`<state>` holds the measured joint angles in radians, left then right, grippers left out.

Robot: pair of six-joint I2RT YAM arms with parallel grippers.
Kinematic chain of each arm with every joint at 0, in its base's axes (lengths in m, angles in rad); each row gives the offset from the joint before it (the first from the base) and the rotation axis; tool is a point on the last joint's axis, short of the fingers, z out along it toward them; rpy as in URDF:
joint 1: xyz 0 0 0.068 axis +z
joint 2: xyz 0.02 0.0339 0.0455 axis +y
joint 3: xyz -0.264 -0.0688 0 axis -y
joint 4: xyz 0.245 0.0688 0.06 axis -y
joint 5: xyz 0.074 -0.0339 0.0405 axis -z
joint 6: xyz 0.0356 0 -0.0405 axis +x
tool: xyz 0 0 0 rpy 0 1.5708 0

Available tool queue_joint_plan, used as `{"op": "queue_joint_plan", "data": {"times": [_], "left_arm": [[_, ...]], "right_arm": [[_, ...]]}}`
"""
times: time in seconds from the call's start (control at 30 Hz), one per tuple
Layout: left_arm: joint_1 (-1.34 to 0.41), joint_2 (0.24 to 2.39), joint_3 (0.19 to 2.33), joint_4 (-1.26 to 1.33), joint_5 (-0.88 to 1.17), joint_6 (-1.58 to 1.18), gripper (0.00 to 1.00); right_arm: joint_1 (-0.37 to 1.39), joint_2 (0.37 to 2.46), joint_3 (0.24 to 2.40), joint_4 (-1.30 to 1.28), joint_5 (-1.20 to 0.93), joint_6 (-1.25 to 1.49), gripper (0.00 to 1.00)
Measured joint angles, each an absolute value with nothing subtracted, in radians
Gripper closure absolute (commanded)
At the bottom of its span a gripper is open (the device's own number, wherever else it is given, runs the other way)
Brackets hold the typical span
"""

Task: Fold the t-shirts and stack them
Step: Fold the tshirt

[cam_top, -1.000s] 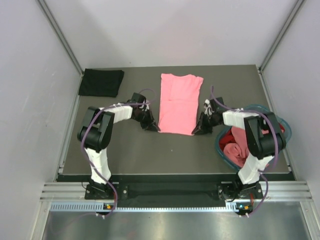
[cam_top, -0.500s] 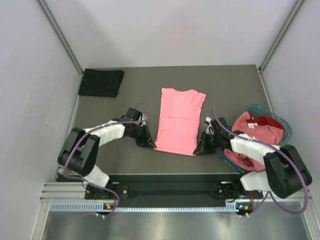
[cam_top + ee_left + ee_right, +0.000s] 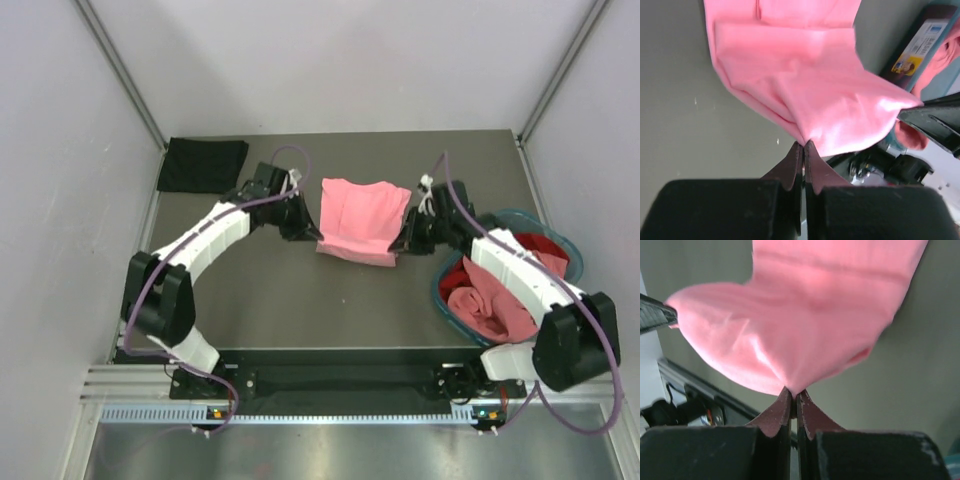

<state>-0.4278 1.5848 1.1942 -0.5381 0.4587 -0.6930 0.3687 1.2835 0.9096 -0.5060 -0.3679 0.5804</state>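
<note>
A salmon pink t-shirt (image 3: 365, 215) lies mid-table, its near hem lifted off the surface and doubled back over the rest. My left gripper (image 3: 316, 240) is shut on the hem's left corner, where the cloth (image 3: 805, 85) bunches at the fingertips (image 3: 804, 144). On the right corner my right gripper (image 3: 398, 248) is shut the same way (image 3: 794, 391), with pink cloth (image 3: 805, 315) draping from it. A folded black t-shirt (image 3: 203, 165) rests at the far left corner. A red t-shirt (image 3: 545, 248) and another pink one (image 3: 482, 300) are crumpled in the basket.
The round teal basket (image 3: 519, 215) stands at the right edge of the table, close beside my right arm; its rim and label show in the left wrist view (image 3: 920, 47). Grey walls and metal posts enclose the dark tabletop (image 3: 300, 300).
Both grippers first dragged the pink t-shirt toward the near edge. They have since raised its near hem and carried it toward the back, so the shirt looks shorter.
</note>
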Motion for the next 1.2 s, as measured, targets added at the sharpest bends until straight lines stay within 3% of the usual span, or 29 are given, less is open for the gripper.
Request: {"op": "queue_joint_plan", "data": {"times": [0.3,0.6,1.2], "left_arm": [[-0.377,1.948,1.624,-0.579,0.46,-0.654,1.0],[-0.349,2.175,1.888,-0.603,0.484,-0.664,1.0],[-0.314,2.367,2.045,-0.538,0.535,-0.75,1.0]], "right_arm": [[0.233,1.636,1.28,-0.572,-0.392,0.465,1.0],[0.164,1.887,1.56,-0.644,-0.432,0.405,1.0],[0.134,2.133,1.758,-0.677,-0.488,0.386,0.99]]}}
